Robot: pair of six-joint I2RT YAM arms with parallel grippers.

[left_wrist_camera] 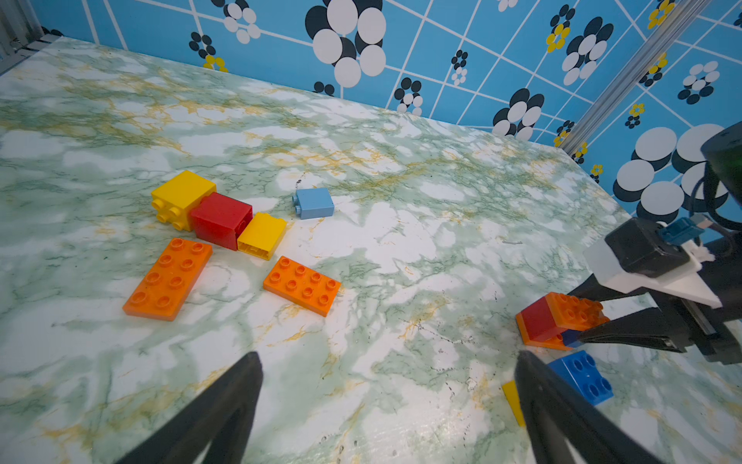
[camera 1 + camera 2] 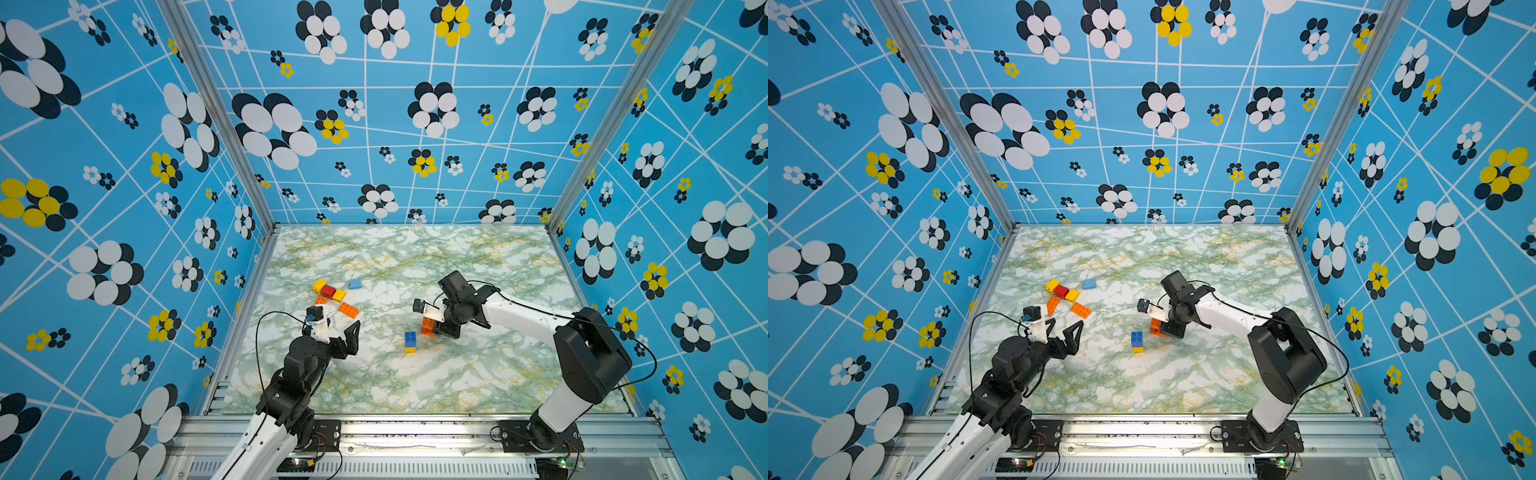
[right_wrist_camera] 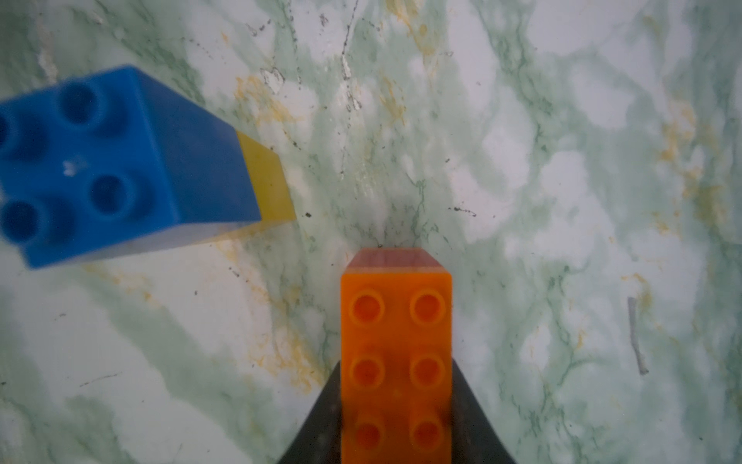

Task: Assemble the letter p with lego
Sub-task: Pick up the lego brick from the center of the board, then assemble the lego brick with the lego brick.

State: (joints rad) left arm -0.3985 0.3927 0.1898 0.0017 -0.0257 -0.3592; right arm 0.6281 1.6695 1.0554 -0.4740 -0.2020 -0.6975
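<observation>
My right gripper [image 3: 396, 367] is shut on a small lego stack [image 1: 540, 321]: an orange studded brick [image 3: 396, 321] on top, a red one under it and an orange plate below. The stack [image 2: 427, 325] rests on the table right of centre. Just beside it stands a blue brick [image 2: 410, 340] on a yellow one [image 3: 265, 176]. My left gripper [image 1: 386, 357] hovers open over bare table, with nothing between its fingers. Beyond it lie loose lego: a yellow brick [image 1: 182, 193], a red brick [image 1: 221, 219], another yellow brick [image 1: 261, 235], a pale blue brick [image 1: 315, 203] and two orange plates [image 1: 168, 277] [image 1: 302, 284].
The marbled green table [image 2: 478, 374] is walled by blue flowered panels at the back and both sides. An aluminium rail [image 2: 415, 428] carrying both arm bases runs along the front edge. The loose bricks cluster at the left middle [image 2: 1061, 291].
</observation>
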